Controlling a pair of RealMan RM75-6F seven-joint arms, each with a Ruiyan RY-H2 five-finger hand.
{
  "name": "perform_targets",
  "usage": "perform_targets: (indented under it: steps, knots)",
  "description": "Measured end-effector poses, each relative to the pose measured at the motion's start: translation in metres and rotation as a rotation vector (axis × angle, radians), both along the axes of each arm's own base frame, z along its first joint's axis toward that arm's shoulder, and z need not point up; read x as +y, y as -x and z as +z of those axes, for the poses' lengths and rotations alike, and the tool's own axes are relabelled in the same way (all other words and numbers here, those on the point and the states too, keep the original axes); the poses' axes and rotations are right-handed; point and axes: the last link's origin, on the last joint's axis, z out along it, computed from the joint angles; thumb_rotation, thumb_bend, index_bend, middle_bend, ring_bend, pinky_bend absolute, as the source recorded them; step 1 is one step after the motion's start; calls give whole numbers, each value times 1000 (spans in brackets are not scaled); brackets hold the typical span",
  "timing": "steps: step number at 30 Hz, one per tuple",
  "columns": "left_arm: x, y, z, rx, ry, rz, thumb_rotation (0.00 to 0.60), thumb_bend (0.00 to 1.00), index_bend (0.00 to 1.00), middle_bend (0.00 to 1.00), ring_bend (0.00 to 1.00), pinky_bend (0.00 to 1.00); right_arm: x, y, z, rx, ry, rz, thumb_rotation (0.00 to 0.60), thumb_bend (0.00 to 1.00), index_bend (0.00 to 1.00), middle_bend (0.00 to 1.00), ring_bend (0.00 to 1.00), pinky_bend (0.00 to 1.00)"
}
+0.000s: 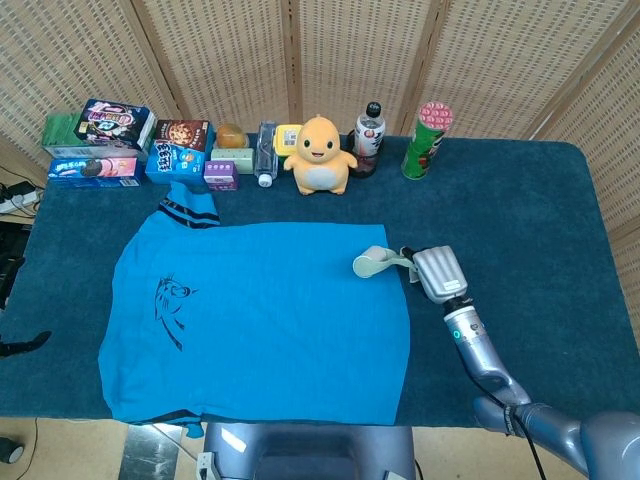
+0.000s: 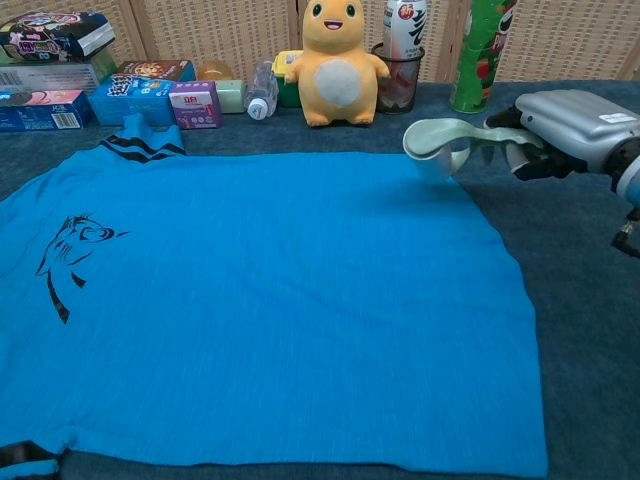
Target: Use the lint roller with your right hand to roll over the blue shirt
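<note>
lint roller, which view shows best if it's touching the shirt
Chest view: the lint roller shows side-on in the right hand, apparently lifted above the blue shirt. Head view looks down on it, so any gap is hidden.

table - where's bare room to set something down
Bare table right of the blue shirt, beyond the right hand holding the lint roller. A thin strip lies left of the shirt. The back edge is crowded: snack boxes, plush toy, bottle, can.

Yellow plush toy (image 1: 320, 154), bottle (image 1: 368, 137), green can (image 1: 426, 140), snack boxes (image 1: 120, 148) along table's (image 1: 560, 220) far edge.
</note>
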Motion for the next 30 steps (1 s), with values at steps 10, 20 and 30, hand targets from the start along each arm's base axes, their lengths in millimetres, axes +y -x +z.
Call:
perform_targets:
  steps: [10,20,30]
  knots:
    - [0,-1,-2,1,11,-3,600,184,0,0,0,103,1,-18,10,106,106,355,600,1000,508,708,678,958]
    - [-1,-2,-4,-6,25,-6,600,183,0,0,0,103,-9,-45,-5,362,130,551,600,1000,506,708,673,972]
    - [-1,-2,-3,-15,28,-6,600,181,0,0,0,103,-10,-75,-29,584,203,649,600,1000,505,708,673,983]
